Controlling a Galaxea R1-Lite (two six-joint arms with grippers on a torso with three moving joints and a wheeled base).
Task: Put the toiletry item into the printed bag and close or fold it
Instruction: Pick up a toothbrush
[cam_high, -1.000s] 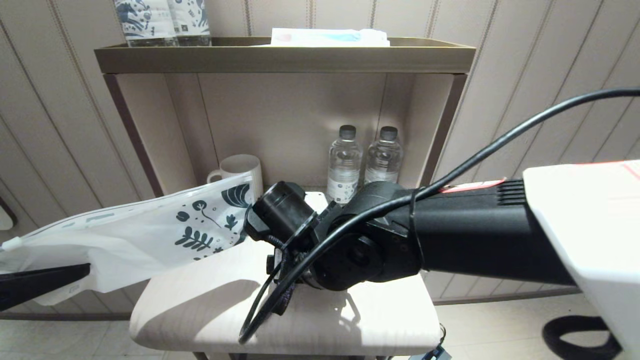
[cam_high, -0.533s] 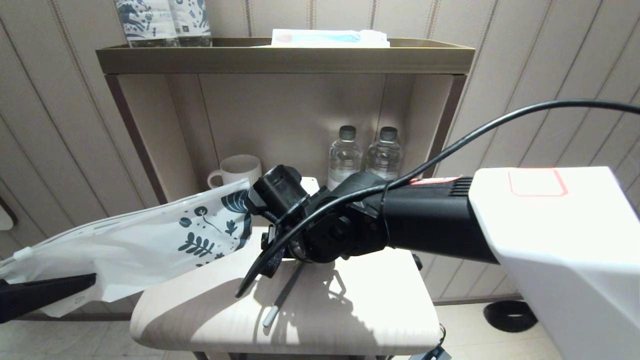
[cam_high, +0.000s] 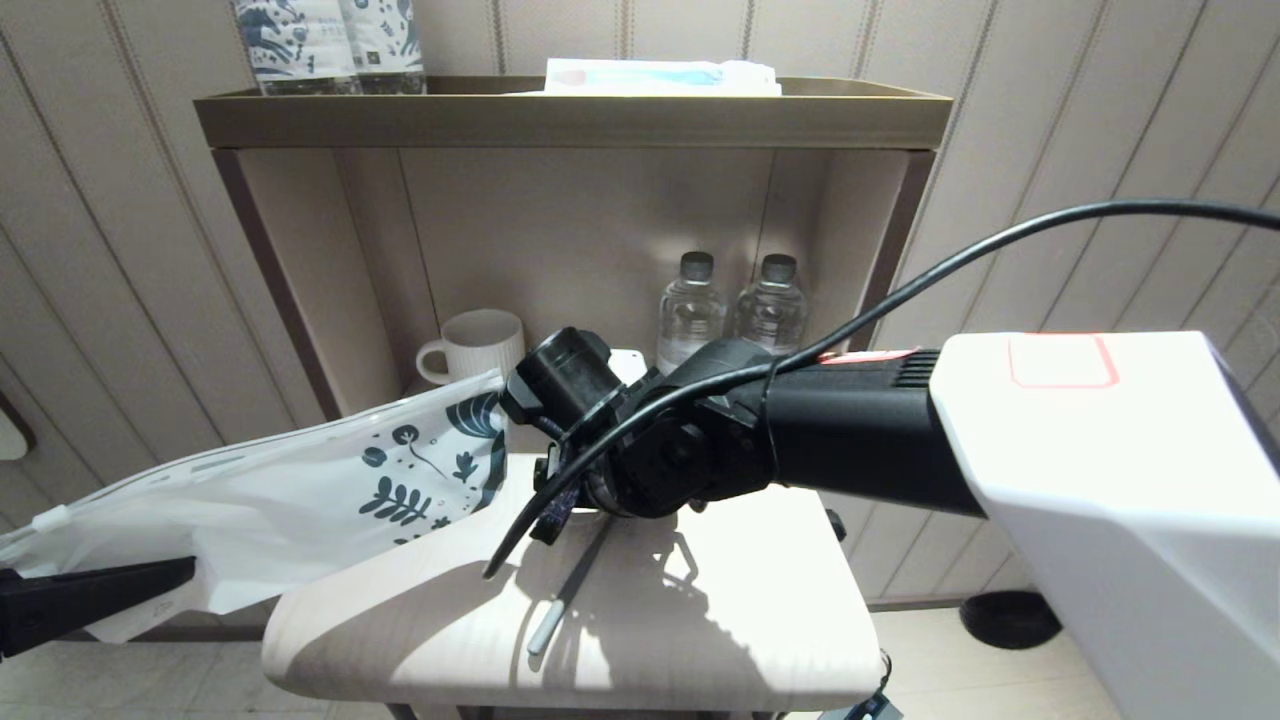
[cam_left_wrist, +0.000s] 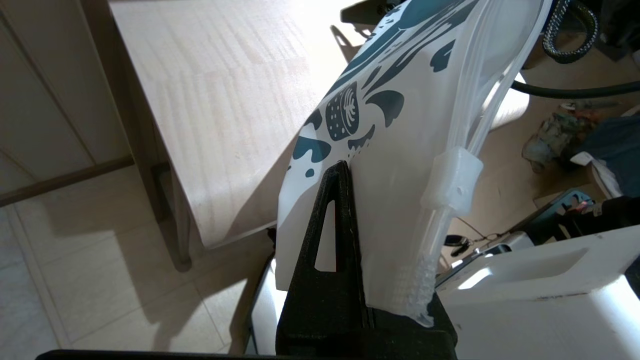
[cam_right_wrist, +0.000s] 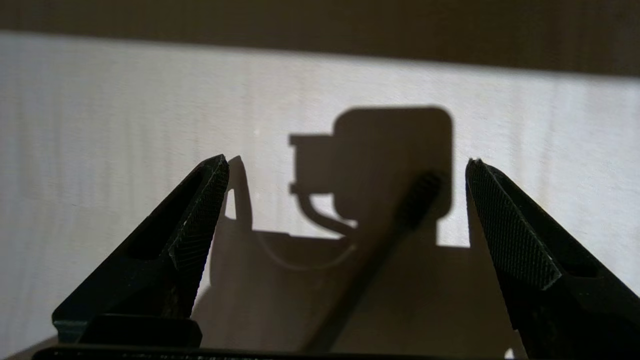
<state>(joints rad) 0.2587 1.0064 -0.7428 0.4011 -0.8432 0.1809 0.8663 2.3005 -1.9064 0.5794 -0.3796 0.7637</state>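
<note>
Table (cam_high: 700, 640) lower centre, toothbrush (cam_high: 570, 590) lying on it | right claw (cam_right_wrist: 345, 200) spread above it | left claw (cam_left_wrist: 345, 210) clamped on printed bag (cam_high: 300, 490), lower left

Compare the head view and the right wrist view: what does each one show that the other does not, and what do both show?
Only the head view shows the white printed plastic bag held up by the shut left gripper, the white mug, two clear water bottles and the brown shelf.

Only the right wrist view shows the toothbrush's dark bristle head.

Both show the slim grey toothbrush lying on the pale wooden table.
</note>
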